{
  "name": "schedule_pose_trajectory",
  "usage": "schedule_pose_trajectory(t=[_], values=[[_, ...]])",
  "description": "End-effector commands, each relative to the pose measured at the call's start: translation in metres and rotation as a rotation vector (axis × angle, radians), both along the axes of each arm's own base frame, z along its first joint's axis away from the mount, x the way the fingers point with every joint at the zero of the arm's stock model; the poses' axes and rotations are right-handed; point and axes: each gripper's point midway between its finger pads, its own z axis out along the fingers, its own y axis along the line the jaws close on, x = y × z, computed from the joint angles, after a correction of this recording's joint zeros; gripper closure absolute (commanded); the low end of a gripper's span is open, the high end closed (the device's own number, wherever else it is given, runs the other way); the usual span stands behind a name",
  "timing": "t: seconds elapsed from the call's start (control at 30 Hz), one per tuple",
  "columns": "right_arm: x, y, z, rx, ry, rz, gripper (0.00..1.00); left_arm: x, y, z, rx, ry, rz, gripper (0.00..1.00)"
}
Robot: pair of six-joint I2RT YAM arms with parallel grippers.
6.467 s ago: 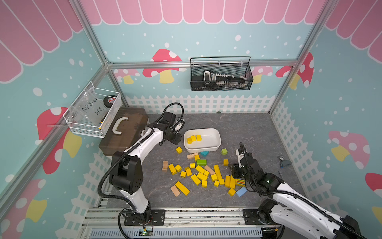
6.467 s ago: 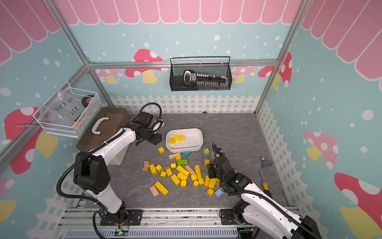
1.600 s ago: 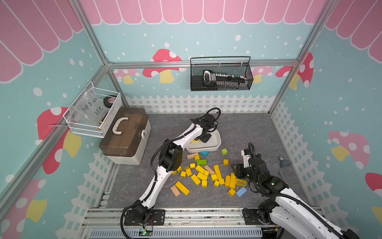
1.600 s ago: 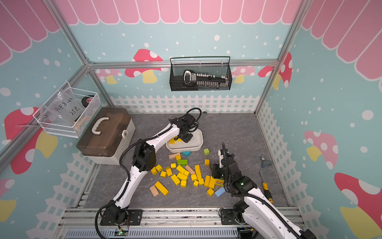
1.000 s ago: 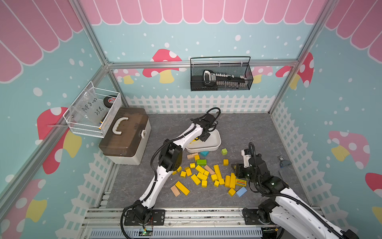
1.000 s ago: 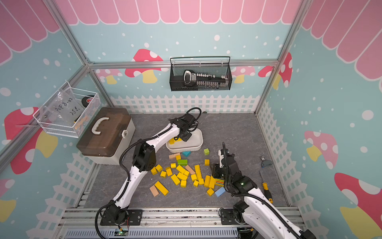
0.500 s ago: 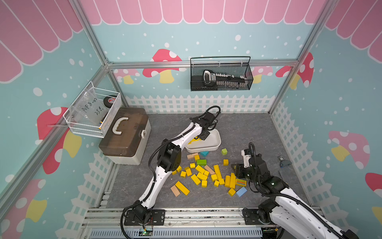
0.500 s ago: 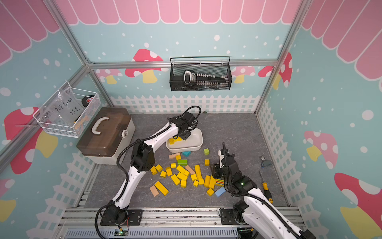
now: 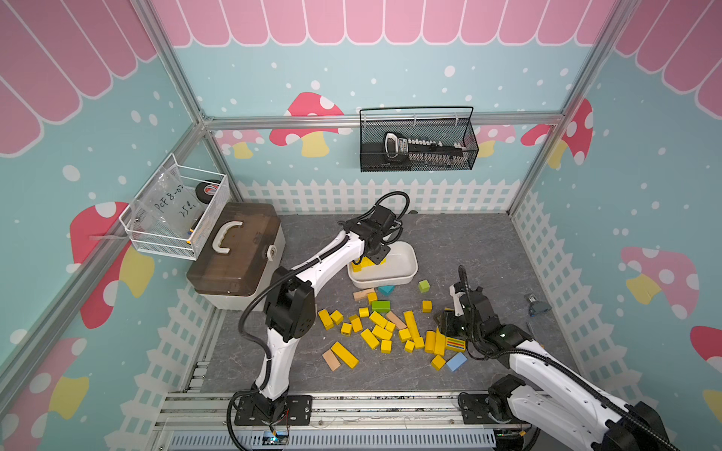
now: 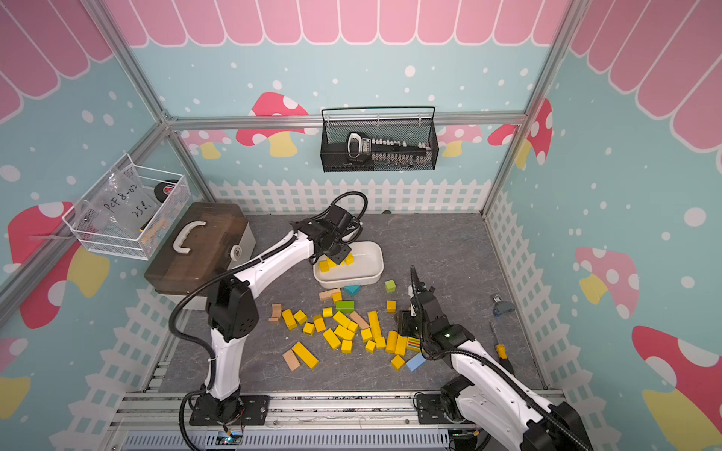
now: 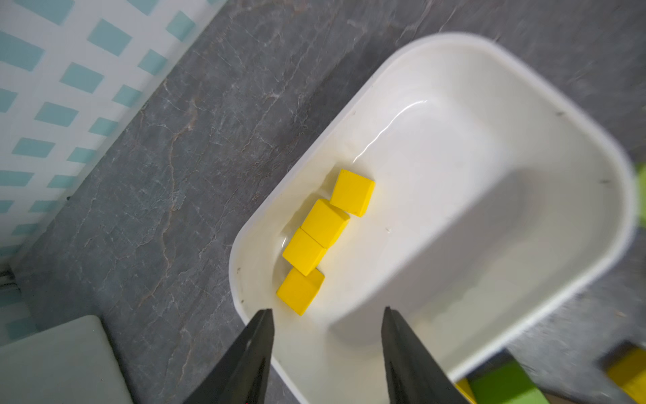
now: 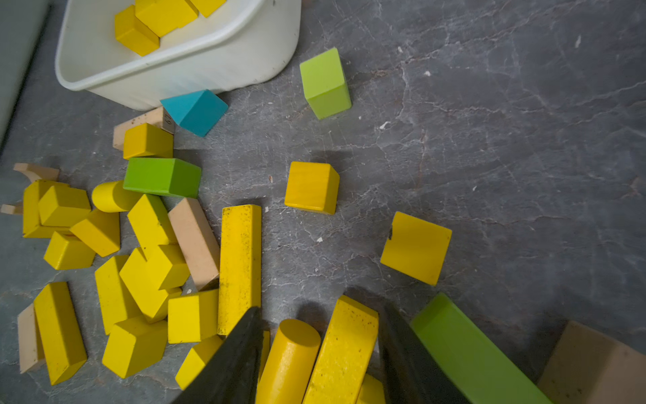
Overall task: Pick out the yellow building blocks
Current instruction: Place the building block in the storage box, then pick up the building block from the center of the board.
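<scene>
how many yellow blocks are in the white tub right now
4, in a line beside one tub wall: end block, two middle blocks, last block nearest the left gripper. Its fingers may hide more.

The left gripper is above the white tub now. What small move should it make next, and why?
Probably lift the left gripper clear of the white tub and swing it toward the yellow blocks on the floor. Its jaws stand open and empty, four yellow cubes lie in the tub, and many more wait outside.
</scene>
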Motion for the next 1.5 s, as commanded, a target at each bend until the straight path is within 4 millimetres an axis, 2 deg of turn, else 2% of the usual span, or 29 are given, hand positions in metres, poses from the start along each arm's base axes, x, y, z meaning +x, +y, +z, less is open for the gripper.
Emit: schedule_pose_trajectory(t=[0.0, 0.07, 0.2, 0.37, 0.43, 0.53, 0.63, 0.83, 1.07, 1.13, 1.17, 1.37, 1.47], values=[[0.012, 0.008, 0.008, 0.018, 0.005, 0.0, 0.48, -0.016, -0.016, 0.038, -0.152, -0.066, -0.092, 0.35], [0.015, 0.01, 0.003, 0.006, 0.031, 0.001, 0.49, -0.027, -0.016, 0.052, -0.219, -0.085, -0.108, 0.25], [0.02, 0.011, -0.004, -0.02, 0.074, -0.015, 0.51, -0.042, -0.01, 0.076, -0.352, -0.134, -0.13, 0.2], [0.027, 0.015, -0.011, -0.049, 0.116, -0.036, 0.49, -0.045, 0.014, 0.087, -0.47, -0.162, -0.073, 0.08], [0.03, 0.02, -0.014, -0.073, 0.134, -0.034, 0.48, -0.048, 0.011, 0.095, -0.547, -0.134, -0.077, 0.06], [0.036, 0.028, -0.018, -0.101, 0.158, -0.046, 0.43, -0.051, 0.009, 0.102, -0.562, -0.116, -0.093, 0.01], [0.042, 0.028, -0.025, -0.118, 0.189, -0.087, 0.4, -0.052, 0.014, 0.108, -0.58, -0.123, -0.087, 0.01], [0.048, 0.03, -0.036, -0.152, 0.25, -0.113, 0.42, -0.049, 0.023, 0.117, -0.63, -0.17, -0.057, 0.01], [0.053, 0.033, -0.04, -0.148, 0.267, -0.135, 0.52, -0.043, 0.029, 0.124, -0.707, -0.165, -0.049, 0.05], [0.054, 0.035, -0.042, -0.142, 0.275, -0.139, 0.54, -0.043, 0.028, 0.127, -0.728, -0.17, -0.048, 0.03], [0.055, 0.036, -0.043, -0.141, 0.279, -0.145, 0.54, -0.037, 0.039, 0.127, -0.732, -0.185, -0.019, 0.01], [0.058, 0.034, -0.044, -0.139, 0.282, -0.178, 0.57, -0.035, 0.042, 0.131, -0.773, -0.198, -0.014, 0.0], [0.058, 0.034, -0.043, -0.137, 0.282, -0.182, 0.63, -0.031, 0.047, 0.132, -0.8, -0.193, 0.021, 0.0]])
